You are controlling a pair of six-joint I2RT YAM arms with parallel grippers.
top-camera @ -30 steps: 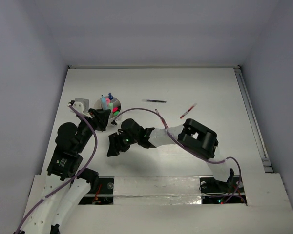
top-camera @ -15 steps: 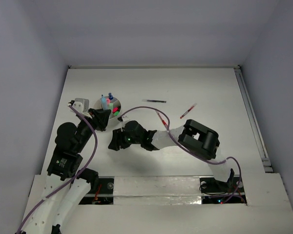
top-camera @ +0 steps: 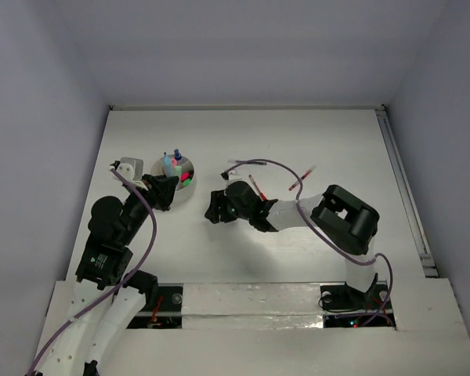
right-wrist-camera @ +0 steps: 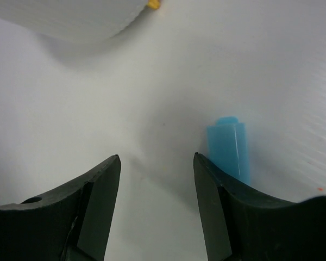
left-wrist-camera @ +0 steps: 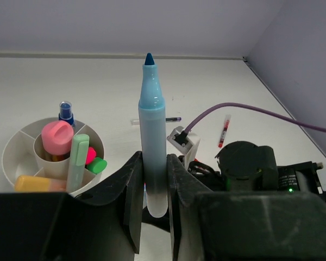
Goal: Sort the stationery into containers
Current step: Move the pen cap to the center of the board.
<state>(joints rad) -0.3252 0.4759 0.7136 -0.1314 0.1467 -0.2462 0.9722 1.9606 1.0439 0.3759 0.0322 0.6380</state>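
My left gripper (left-wrist-camera: pixel 155 163) is shut on an uncapped blue-white marker (left-wrist-camera: pixel 152 119), which stands upright with its tip up. It hangs just right of the round white cup (left-wrist-camera: pixel 11 147), which holds pink, green, orange and blue markers in its compartments. From above, the left gripper (top-camera: pixel 163 192) sits at the cup's (top-camera: pixel 189 166) near edge. My right gripper (top-camera: pixel 213 208) is low over the table, right of the cup. Its jaws (right-wrist-camera: pixel 157 157) are open with only bare table between them. A blue cap (right-wrist-camera: pixel 228 145) lies just outside the right finger.
A thin black pen (top-camera: pixel 249 162) lies behind the right gripper, partly crossed by the purple cable (top-camera: pixel 274 164). A red pen (top-camera: pixel 301 179) lies further right. The right forearm (top-camera: pixel 341 219) stretches across the middle. Walls close the table at the back and sides.
The right gripper has moved to the right and away from the near edge, and its jaws have narrowed slightly. The left gripper has stayed still with its marker.
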